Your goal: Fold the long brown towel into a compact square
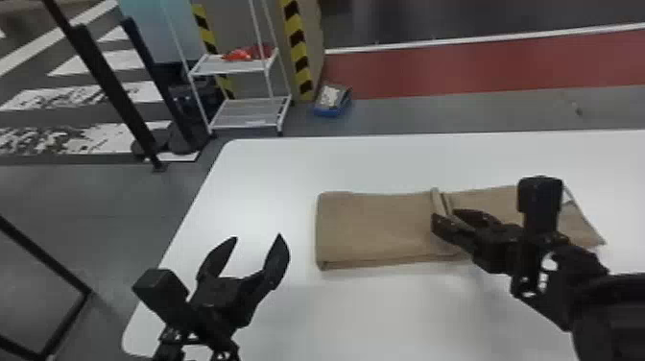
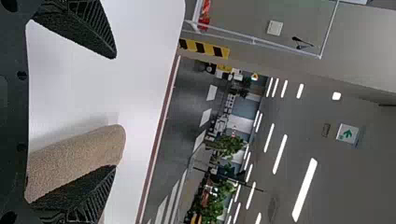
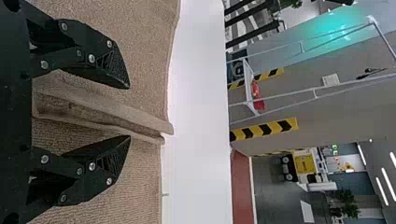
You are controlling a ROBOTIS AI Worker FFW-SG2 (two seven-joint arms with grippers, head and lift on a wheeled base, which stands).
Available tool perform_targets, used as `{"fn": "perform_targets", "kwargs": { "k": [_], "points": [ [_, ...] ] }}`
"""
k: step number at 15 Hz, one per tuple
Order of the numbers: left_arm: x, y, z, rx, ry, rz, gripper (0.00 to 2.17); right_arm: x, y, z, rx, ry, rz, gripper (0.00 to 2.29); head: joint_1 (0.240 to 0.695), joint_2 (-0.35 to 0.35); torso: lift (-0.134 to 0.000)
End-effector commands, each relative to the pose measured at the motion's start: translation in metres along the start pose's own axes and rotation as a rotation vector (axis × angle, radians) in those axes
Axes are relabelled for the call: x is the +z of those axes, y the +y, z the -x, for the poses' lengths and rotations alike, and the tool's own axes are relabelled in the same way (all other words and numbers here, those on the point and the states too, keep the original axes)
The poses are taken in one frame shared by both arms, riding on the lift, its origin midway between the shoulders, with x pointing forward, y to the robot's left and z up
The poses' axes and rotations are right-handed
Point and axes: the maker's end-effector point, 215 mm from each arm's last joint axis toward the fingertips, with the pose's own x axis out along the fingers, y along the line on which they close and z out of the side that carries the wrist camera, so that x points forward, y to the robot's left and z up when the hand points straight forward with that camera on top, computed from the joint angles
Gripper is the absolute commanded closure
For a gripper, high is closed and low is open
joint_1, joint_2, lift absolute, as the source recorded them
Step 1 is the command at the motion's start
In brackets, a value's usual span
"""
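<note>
On table [image 1: 384,312] | brown towel [image 1: 374,225] | right claw [image 1: 444,216] spread astride raised fold [image 3: 130,113]

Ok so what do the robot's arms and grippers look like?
Both arms are black, each with a boxy block near the wrist. The black left gripper and matching right gripper each have two flat, tapering fingers with ribbed inner faces; silvery screws dot the right one's.

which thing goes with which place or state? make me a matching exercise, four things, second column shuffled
1. Long brown cloth towel
2. Left black pincer
3. Right black pincer
4. White two-tier shelf rack

a. Open, a raised fold between its fingers
b. Beyond the white table
c. Lying folded on the tabletop
d. Open, left of the towel

1-c, 2-d, 3-a, 4-b
</note>
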Motion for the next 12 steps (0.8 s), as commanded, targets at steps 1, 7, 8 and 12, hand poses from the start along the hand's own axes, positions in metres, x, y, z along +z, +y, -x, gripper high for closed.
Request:
{"fn": "perform_targets", "kwargs": {
  "k": [1, 7, 8, 12],
  "points": [
    [0.0, 0.0, 0.0, 0.001, 0.0, 0.003, 0.03, -0.001, 0.002, -0.003, 0.003, 0.009, 0.006, 0.61, 0.695, 0.23, -0.123],
    [-0.001, 0.001, 0.001, 0.002, 0.0, 0.002, 0.03, -0.005, 0.001, -0.004, -0.001, 0.021, 0.01, 0.68, 0.695, 0.235, -0.123],
    [-0.002, 0.001, 0.001, 0.002, 0.003, 0.002, 0.03, -0.004, -0.001, -0.003, -0.003, 0.019, 0.01, 0.67, 0.695, 0.235, -0.123],
    [0.0, 0.001, 0.001, 0.003, 0.0, 0.001, 0.03, -0.01, -0.005, -0.003, -0.018, 0.042, 0.021, 0.66, 0.695, 0.231, -0.123]
  ]
}}
